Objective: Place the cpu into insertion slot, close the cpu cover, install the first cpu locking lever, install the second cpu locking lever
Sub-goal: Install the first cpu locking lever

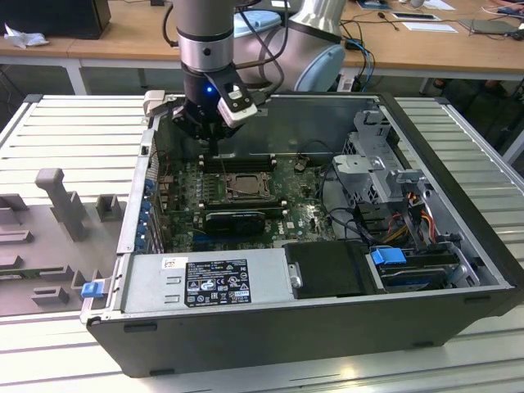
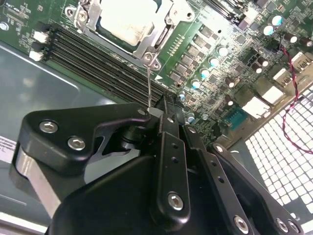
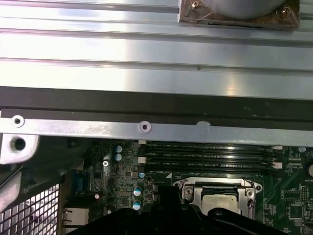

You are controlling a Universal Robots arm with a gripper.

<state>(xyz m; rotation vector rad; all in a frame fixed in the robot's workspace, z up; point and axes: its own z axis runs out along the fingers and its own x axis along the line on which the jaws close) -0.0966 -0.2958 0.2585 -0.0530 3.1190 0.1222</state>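
Evidently the claw [image 2: 164, 106] is pinched narrow on the thin wire locking lever [image 2: 148, 83], a grip that suits so fine a rod. The lever rises from a corner of the cpu cover [image 2: 155, 39]. The cpu [image 2: 128, 19] is seated, its pale face showing through the cover's cut-out. The second wrist view gives the grip itself. The exterior view gives placement: claw [image 1: 211, 146] just far of the insertion slot [image 1: 244, 185], over the memory slots [image 1: 237, 162], inside the computer case [image 1: 446, 172].

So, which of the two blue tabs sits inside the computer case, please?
The blue tab on the exterior view's right, by the drive bay; the other tab clips the case's outer corner.
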